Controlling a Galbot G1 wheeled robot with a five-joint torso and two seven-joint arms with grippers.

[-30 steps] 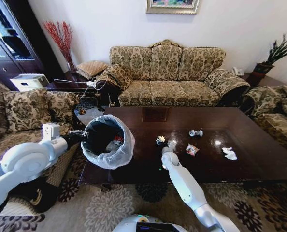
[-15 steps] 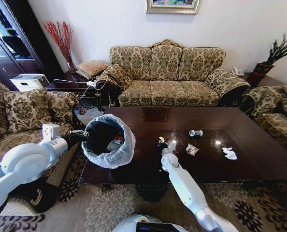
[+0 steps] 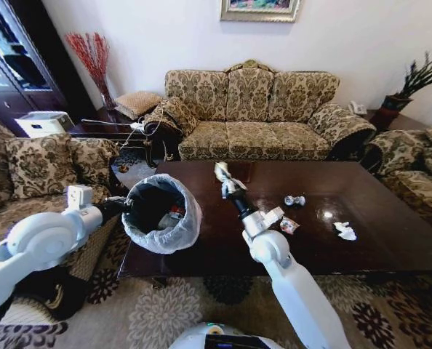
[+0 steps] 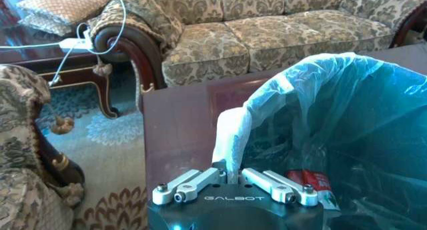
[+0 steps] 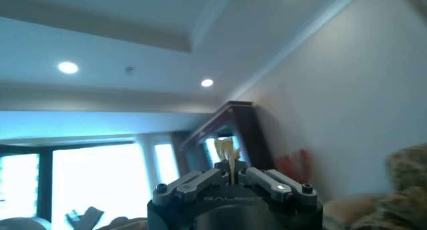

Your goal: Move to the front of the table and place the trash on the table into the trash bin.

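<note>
The yellowish scrap (image 5: 226, 151) is pinched between the closed jaws of the right gripper (image 3: 226, 183), which is raised above the table (image 3: 201, 251) between the trash bin (image 3: 162, 212) and the remaining litter. 3 litter pieces lie on the table to the right: a crumpled wrapper (image 3: 289, 225), a small clear piece (image 3: 295, 200) and a white tissue (image 3: 345, 230). The left gripper (image 4: 231, 177) has its jaws closed on the bag-lined rim of the trash bin, held at the table's left end beside an armchair (image 3: 38, 166).
</note>
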